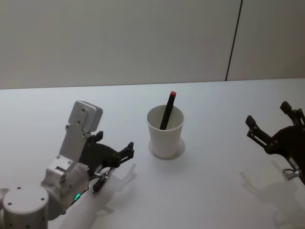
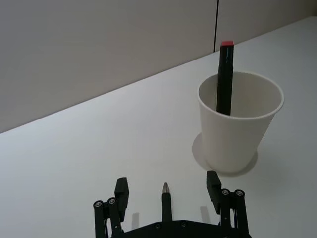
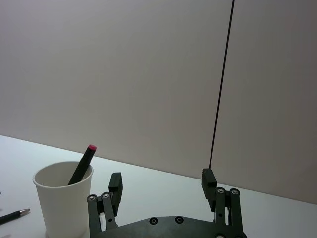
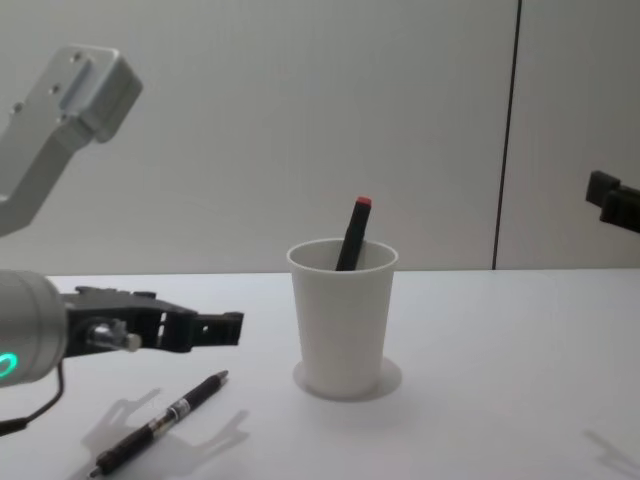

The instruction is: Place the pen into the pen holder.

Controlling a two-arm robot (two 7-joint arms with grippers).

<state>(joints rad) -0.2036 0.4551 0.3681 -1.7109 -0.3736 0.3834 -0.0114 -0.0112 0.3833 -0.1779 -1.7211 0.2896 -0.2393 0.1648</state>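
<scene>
The pen holder [image 1: 165,134] is a white paper cup standing mid-table, also seen in the chest view [image 4: 341,320]. A black marker with a red cap [image 1: 168,109] leans inside it. A black pen [image 4: 160,425] lies flat on the table to the cup's left, with its tip [image 2: 165,189] showing between the left fingers. My left gripper [image 1: 125,153] hovers open just above that pen, holding nothing. My right gripper [image 1: 268,115] hangs open and empty, well to the right of the cup.
The white tabletop [image 1: 224,191] runs back to a plain grey wall with a dark vertical seam [image 1: 233,40]. A faint round mark [image 4: 392,375] rings the cup's base.
</scene>
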